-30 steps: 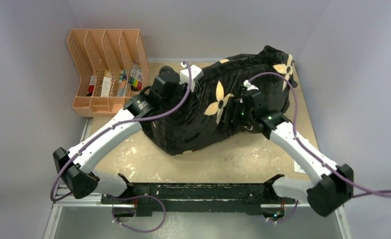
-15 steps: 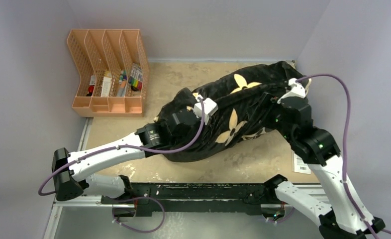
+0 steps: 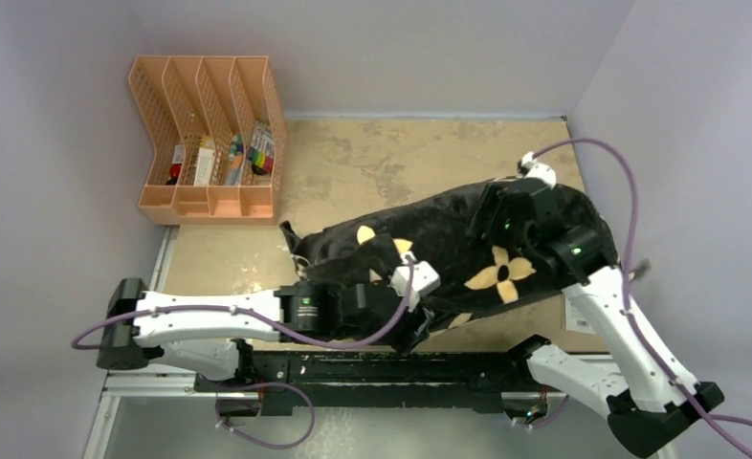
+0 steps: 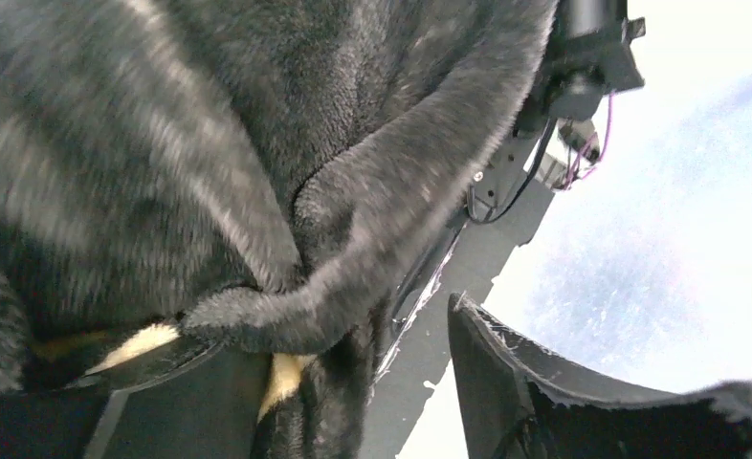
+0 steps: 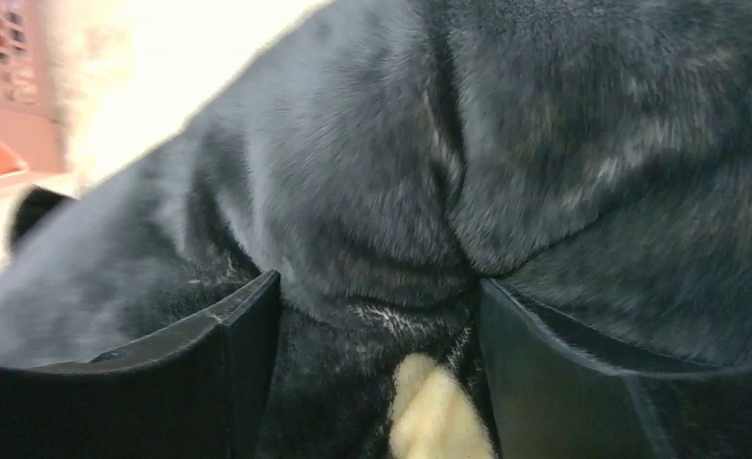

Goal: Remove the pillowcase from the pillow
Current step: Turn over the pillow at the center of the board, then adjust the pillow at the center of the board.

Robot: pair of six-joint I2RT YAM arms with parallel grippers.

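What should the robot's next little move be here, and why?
Probably close the left pincer on the pillowcase fold lying between its open jaws. The right pincer is closing on a bunch of it, so a second grip seems needed for pulling.

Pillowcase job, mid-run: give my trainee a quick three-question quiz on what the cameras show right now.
1. True or false: fabric of the pillowcase is between the open jaws of the right hand.
2. Multiple choice: where does the orange file organizer stand in the top view?
A. At the far left of the table
B. At its near right edge
C. Between the two arm bases
3. Short answer: in the top view, which sits closer to the arm bases, the left hand or the right hand?

Key: 1 true; 2 A; 3 the left hand.
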